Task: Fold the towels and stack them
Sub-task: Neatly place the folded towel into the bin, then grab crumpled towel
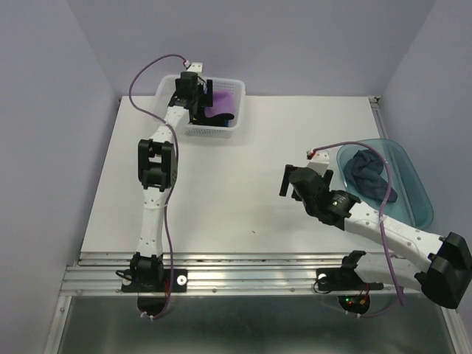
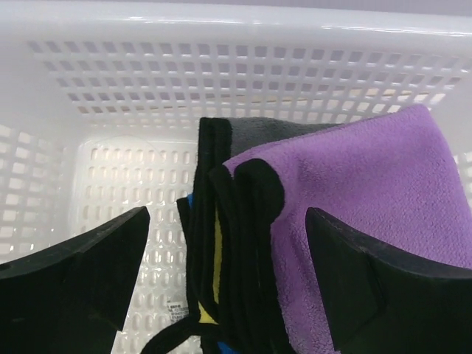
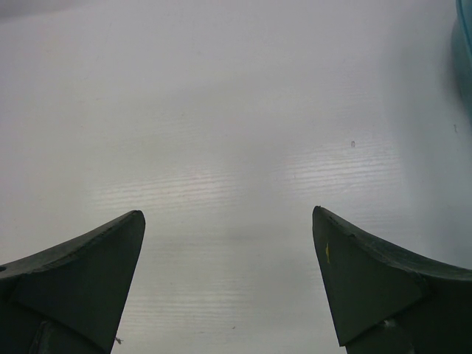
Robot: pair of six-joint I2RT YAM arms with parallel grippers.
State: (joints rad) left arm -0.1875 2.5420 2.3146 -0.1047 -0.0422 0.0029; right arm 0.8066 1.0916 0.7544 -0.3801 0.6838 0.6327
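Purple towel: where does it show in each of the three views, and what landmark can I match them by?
Top external: the purple towel is at the upper left, in the right part of the white mesh basket.
Left wrist: the purple towel fills the right half of the picture, from the centre to the right edge.
Right wrist: not in it; only the table and part of the blue-green basin show past the open jaws.
Shared landmark: the white mesh basket, in the top external and left wrist views.
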